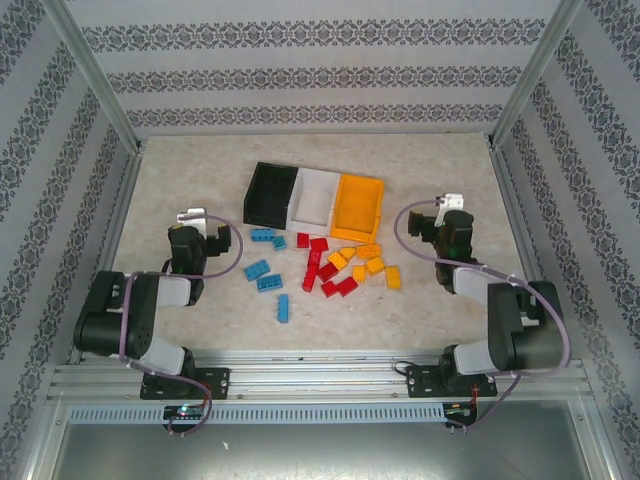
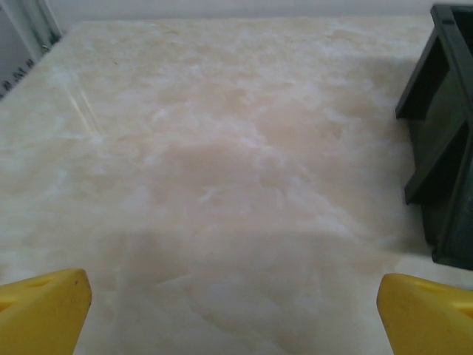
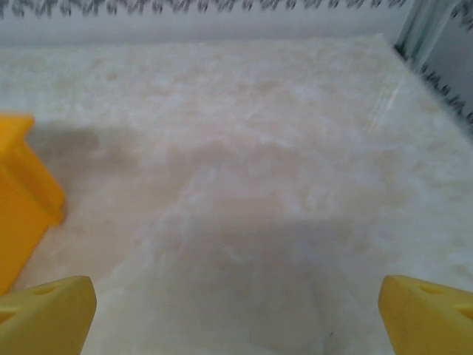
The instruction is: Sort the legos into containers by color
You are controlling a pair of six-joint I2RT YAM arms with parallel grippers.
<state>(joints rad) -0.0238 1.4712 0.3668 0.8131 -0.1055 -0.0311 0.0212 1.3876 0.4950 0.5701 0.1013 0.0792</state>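
Legos (image 1: 327, 270) loose overhead, left hand (image 2: 236, 310) wide by black bin (image 2: 443, 148), right hand (image 3: 236, 314) wide

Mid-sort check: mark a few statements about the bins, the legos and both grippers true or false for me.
1. The black bin stands at the left end of the row. True.
2. A red lego lies in the white bin. False: it looks empty; the red legos lie on the table.
3. The left gripper holds a blue lego. False: its fingers stand open with nothing between them.
4. The blue legos lie left of the red ones. True.
5. The right gripper is open. True.
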